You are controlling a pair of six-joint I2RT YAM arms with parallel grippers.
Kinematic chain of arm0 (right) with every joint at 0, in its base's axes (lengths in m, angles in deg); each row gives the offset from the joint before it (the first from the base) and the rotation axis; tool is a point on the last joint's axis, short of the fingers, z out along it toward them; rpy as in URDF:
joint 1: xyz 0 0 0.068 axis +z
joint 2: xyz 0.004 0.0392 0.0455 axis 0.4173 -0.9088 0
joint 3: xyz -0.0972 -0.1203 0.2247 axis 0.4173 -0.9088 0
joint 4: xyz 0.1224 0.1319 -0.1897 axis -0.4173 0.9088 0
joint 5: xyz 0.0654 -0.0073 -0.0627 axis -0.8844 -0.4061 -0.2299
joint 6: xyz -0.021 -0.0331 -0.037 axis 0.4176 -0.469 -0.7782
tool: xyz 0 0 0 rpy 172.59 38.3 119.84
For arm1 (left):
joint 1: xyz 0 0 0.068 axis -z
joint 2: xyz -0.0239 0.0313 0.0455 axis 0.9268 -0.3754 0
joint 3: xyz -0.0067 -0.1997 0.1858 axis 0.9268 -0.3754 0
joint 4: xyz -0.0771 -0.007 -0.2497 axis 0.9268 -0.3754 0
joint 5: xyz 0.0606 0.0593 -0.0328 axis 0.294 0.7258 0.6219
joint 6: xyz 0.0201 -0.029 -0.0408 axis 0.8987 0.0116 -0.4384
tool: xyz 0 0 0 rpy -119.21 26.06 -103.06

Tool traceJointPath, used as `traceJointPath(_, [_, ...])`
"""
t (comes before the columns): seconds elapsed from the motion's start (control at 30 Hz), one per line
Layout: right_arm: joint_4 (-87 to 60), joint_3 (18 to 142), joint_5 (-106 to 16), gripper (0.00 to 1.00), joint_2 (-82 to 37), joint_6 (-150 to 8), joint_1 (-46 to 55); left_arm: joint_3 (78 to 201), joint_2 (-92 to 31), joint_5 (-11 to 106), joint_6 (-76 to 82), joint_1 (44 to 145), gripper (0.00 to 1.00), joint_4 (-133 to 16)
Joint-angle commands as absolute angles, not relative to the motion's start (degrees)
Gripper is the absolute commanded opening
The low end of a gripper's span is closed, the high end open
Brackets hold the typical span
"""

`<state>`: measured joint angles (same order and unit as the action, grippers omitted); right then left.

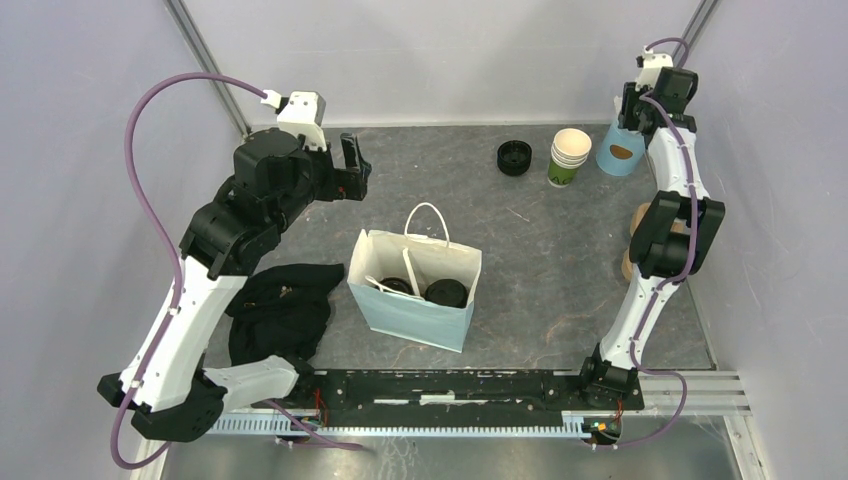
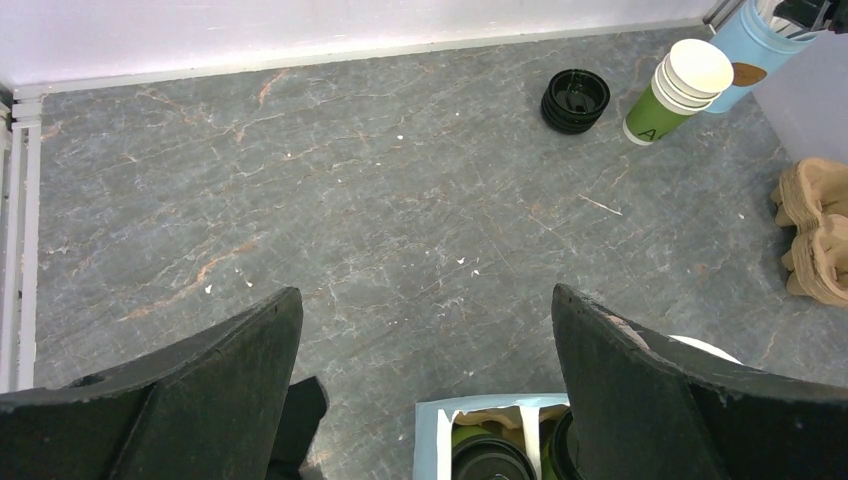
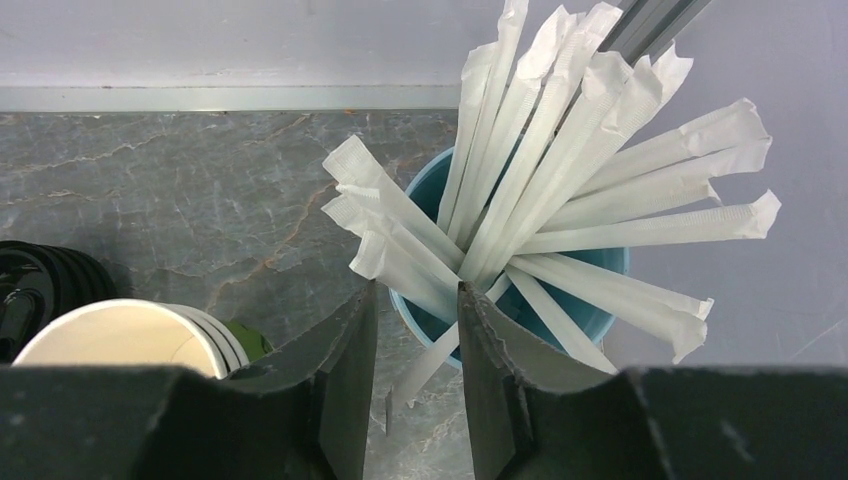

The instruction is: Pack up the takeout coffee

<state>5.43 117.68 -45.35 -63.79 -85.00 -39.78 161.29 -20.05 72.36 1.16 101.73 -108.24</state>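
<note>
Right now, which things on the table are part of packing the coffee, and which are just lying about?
Job: paper bag; two lidded cups inside it; probably wrapped straws in the blue holder, where the right tool sits.
Lying about: black cloth; stack of black lids; stack of lidless cups; cardboard carriers.

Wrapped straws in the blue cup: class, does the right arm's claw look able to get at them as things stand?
Probably yes. The right claw hangs just above the blue cup, its fingers either side of one of the wrapped straws, with nothing in between.
</note>
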Motion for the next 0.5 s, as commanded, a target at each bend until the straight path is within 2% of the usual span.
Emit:
traceJointPath(0.0, [2.42,116.19,-45.03,0.41,-61.21,-85.30,-39.91,163.48,-19.37,72.48,3.59,101.62,1.00,-108.09])
traceJointPath(0.1, [3.02,115.97,-45.07,0.38,-61.03,-85.76,-39.87,163.19,-19.00,72.41,3.41,101.65,1.00,-108.14])
traceJointPath(0.3, [4.00,116.58,-43.62,0.19,-60.03,-86.13,-39.91,162.98,-18.31,71.65,3.01,101.68,1.00,-108.32])
traceJointPath(0.47, [4.46,116.97,-41.99,0.14,-56.91,-85.22,-39.89,162.77,-17.57,71.18,3.04,101.70,1.00,-108.25])
